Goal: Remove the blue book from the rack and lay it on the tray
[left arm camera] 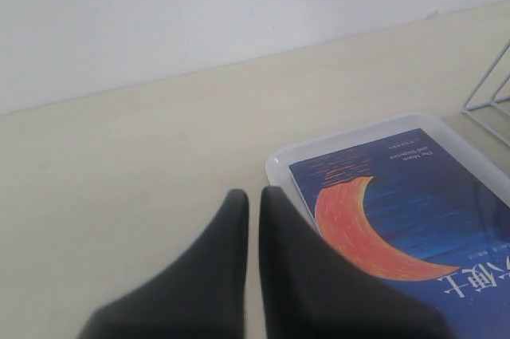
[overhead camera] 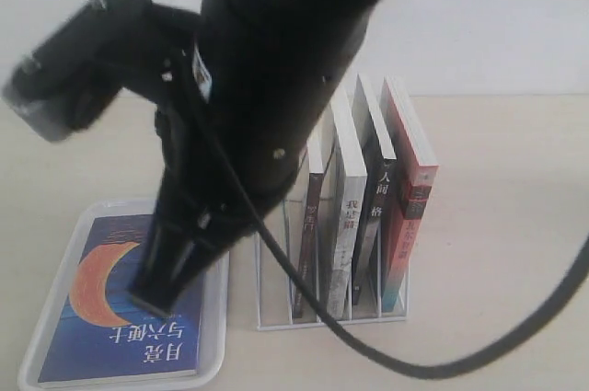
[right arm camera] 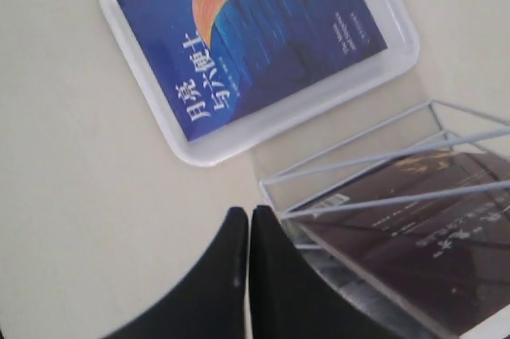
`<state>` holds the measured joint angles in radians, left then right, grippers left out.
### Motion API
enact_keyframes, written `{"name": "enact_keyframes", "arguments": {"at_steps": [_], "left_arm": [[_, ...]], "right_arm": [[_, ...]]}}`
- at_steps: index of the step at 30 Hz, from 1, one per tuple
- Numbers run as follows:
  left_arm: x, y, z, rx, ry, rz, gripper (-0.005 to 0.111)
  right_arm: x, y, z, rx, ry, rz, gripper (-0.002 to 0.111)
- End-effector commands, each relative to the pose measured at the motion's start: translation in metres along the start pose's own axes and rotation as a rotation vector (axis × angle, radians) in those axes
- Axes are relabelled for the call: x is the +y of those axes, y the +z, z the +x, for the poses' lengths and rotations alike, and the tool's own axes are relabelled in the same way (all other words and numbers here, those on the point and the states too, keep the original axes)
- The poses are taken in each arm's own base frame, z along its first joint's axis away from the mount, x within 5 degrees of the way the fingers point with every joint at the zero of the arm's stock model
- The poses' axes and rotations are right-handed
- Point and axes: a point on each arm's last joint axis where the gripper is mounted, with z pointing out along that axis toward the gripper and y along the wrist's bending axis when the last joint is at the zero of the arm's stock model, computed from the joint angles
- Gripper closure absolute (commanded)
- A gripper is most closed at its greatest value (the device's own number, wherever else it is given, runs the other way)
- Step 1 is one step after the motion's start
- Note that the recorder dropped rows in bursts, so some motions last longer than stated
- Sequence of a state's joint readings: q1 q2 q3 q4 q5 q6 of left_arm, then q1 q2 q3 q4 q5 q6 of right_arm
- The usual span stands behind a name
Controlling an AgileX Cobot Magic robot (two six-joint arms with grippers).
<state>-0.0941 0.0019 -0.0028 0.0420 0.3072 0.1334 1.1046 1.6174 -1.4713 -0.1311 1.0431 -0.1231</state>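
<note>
The blue book (overhead camera: 120,336) with its orange crescent lies flat, cover up, inside the white tray (overhead camera: 213,317) at the lower left. To the tray's right stands the white wire rack (overhead camera: 322,322). My right gripper (overhead camera: 156,297) reaches across and hangs high above the book, pointing down at a tilt, shut and empty. From the right wrist, the book (right arm camera: 263,36), tray (right arm camera: 199,147) and rack (right arm camera: 358,143) lie beyond the shut gripper (right arm camera: 249,213). My left gripper (left arm camera: 253,194) is shut and empty beside a corner of the tray (left arm camera: 279,165), left of the book (left arm camera: 414,195).
Several books stand upright in the rack, among them a red-spined one (overhead camera: 409,216), a black-spined one (overhead camera: 377,207) and a white one (overhead camera: 345,225). The right arm's black bulk and its cable (overhead camera: 368,354) block much of the exterior view. A pale wall backs the table.
</note>
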Motion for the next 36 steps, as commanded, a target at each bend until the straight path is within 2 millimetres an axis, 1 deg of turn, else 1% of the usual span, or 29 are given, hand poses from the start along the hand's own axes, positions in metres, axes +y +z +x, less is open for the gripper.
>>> {"name": "enact_keyframes", "arguments": {"at_steps": [1,3,5,8,12,13,16,17,20,23,26,29,30,32,36], "left_arm": [[-0.001,0.000,-0.001,-0.014,-0.016,0.009,0.102],[-0.001,0.000,-0.001,-0.014,-0.016,0.009,0.102],[-0.001,0.000,-0.001,-0.014,-0.016,0.009,0.102],[-0.001,0.000,-0.001,-0.014,-0.016,0.009,0.102],[-0.001,0.000,-0.001,-0.014,-0.016,0.009,0.102],[-0.001,0.000,-0.001,-0.014,-0.016,0.009,0.102],[-0.001,0.000,-0.001,-0.014,-0.016,0.009,0.102],[-0.001,0.000,-0.001,-0.014,-0.016,0.009,0.102],[-0.001,0.000,-0.001,-0.014,-0.016,0.009,0.102],[-0.001,0.000,-0.001,-0.014,-0.016,0.009,0.102],[-0.001,0.000,-0.001,-0.014,-0.016,0.009,0.102],[-0.001,0.000,-0.001,-0.014,-0.016,0.009,0.102],[-0.001,0.000,-0.001,-0.014,-0.016,0.009,0.102],[-0.001,0.000,-0.001,-0.014,-0.016,0.009,0.102],[-0.001,0.000,-0.001,-0.014,-0.016,0.009,0.102]], "right_arm": [[0.004,0.027,0.028,0.135,-0.030,0.019,0.108],[0.005,0.028,0.036,0.112,-0.035,0.031,0.108],[0.006,0.026,0.040,0.029,-0.049,0.048,0.108],[0.006,0.014,0.048,-0.137,-0.061,0.071,0.108],[0.004,-0.019,0.066,-0.322,0.053,0.081,0.108],[0.003,-0.030,0.073,-0.387,0.091,0.085,0.108],[-0.003,-0.053,0.093,-0.563,0.144,0.117,0.108],[-0.005,-0.055,0.102,-0.608,0.163,0.128,0.108],[-0.012,-0.066,0.131,-0.777,0.293,0.161,0.108],[-0.017,-0.066,0.171,-0.865,0.479,0.202,0.108],[-0.014,-0.054,0.218,-0.875,0.635,0.264,0.108],[-0.006,-0.045,0.256,-0.947,0.724,0.358,0.108],[-0.002,-0.042,0.266,-0.976,0.753,0.379,0.108],[0.005,-0.043,0.283,-1.075,0.814,0.430,0.108],[0.014,-0.049,0.302,-1.165,0.837,0.536,0.108]]}}
